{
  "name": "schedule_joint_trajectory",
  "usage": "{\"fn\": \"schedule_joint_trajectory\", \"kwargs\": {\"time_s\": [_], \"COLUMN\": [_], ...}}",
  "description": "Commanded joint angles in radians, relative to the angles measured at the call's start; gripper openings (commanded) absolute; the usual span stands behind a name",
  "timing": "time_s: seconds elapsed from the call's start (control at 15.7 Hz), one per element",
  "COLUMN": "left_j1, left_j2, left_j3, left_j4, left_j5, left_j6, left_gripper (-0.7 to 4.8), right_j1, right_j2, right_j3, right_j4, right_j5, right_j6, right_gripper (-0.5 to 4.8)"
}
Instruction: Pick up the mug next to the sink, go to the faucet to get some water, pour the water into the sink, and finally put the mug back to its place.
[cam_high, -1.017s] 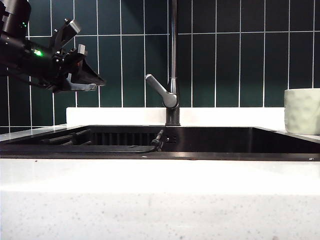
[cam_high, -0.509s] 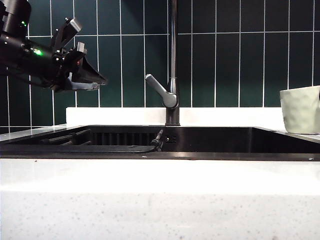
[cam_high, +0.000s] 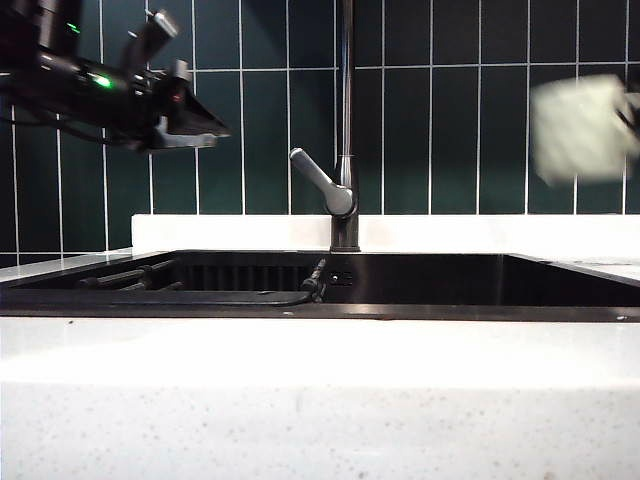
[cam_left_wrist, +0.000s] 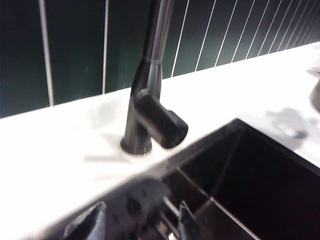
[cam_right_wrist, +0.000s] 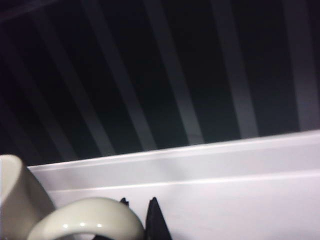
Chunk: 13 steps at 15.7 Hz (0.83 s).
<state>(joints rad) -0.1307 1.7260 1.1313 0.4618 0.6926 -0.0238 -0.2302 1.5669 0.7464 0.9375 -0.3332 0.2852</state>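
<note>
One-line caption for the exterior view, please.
Right gripper lifts the pale dimpled ceramic mug above the counter; open left gripper hovers left of the tall dark metal faucet.

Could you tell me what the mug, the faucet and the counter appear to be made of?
The mug, shut in the right gripper at the exterior view's right edge, looks like glazed ceramic: pale, glossy handle highlights. The faucet looks like dark satin metal with soft reflections. The counter appears to be white speckled stone or composite. The left gripper hovers open, upper left.

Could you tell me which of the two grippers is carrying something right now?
The right gripper, at the exterior view's right edge, is shut on the pale dimpled ceramic mug; the left gripper is open, empty.
</note>
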Motion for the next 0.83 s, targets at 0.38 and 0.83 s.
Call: {"fn": "schedule_joint_trajectory", "kwargs": {"time_s": [0.38,0.83], "left_j1": [-0.030,-0.074], "left_j2": [0.213,0.337], "left_j3": [0.224,0.390], "left_j4": [0.004,0.023], "left_j5": [0.011,0.002], "left_j6": [-0.001,0.016], "left_gripper": [2.52,2.51], "right_j1": [0.324,0.485], "right_j2": [-0.010,0.050], "right_j3": [0.323,0.489], "right_j4": [-0.462,-0.554], "right_j5": [0.056,0.145], "right_j6": [-0.210,-0.340], "right_gripper": [-0.02,-0.01]}}
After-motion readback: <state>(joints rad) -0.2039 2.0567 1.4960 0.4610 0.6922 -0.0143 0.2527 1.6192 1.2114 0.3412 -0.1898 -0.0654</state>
